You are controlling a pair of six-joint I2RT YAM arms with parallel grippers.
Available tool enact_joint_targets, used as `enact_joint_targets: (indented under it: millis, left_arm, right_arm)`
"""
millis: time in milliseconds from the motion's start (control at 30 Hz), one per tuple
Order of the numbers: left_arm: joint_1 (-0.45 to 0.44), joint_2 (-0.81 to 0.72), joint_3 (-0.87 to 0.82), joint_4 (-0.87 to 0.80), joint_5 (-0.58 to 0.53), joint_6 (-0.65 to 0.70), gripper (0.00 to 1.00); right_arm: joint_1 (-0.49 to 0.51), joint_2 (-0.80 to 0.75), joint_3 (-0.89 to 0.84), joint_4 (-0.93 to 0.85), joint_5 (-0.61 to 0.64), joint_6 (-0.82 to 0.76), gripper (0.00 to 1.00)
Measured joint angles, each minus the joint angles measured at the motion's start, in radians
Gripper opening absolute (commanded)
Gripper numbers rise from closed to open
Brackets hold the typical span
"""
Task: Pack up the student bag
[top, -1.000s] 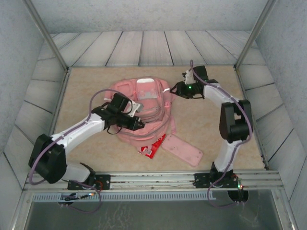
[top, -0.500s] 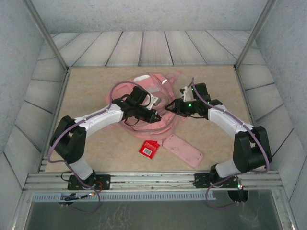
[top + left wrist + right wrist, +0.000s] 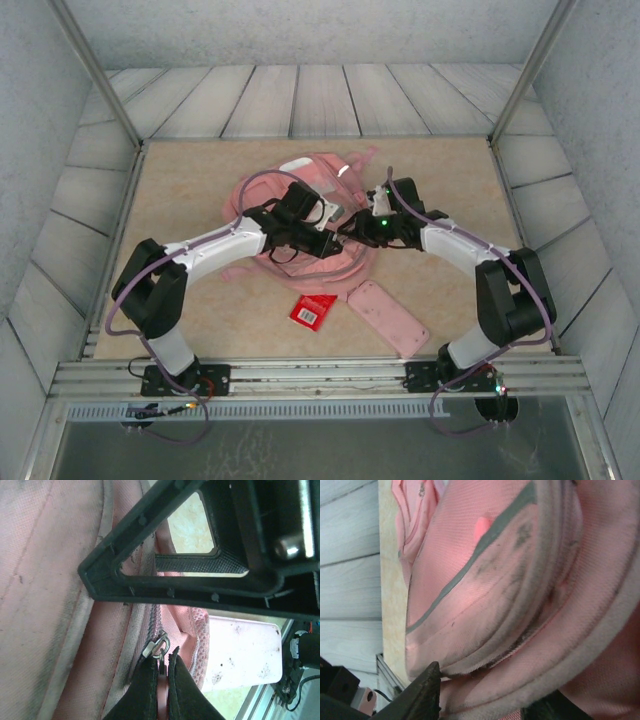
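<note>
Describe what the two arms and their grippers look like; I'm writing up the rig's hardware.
The left arm and right arm have white shells between chunky black joints, with a lilac cable looped along each. The left gripper and right gripper are black with tapered fingers; a green light glows beside the right one.

left hand [image 3: 161, 665]: pinched shut | right hand [image 3: 487, 697]: parted | hands close together, facing

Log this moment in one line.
left pincer: shut on backpack | right pincer: against backpack, grip unclear | red packet, pencil case: on table
</note>
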Motion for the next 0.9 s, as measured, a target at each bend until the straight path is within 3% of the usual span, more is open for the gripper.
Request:
enact_joint_targets:
  millis: [167,300,633,900]
  left_arm:
    - [-0.002,0.001,0.0,-0.028,-0.013,0.002,0.0]
    - [-0.006,-0.002,-0.008,-0.033,-0.043,-0.004,0.0]
    - [0.0,-0.243,-0.28,0.019,-0.144,-0.076,0.0]
    - [0.084,-0.486,-0.431,-0.031,-0.241,-0.106,0.0]
  right_arm:
    - [0.002,-0.001,-0.015,0.035,0.002,0.025,0.09]
    - [0.004,-0.002,-0.008,0.031,0.016,0.015,0.01]
    - [-0.066,0.041,0.119,-0.108,-0.055,-0.072,0.0]
    - [-0.115,0.136,0.291,-0.28,-0.15,-0.167,0.0]
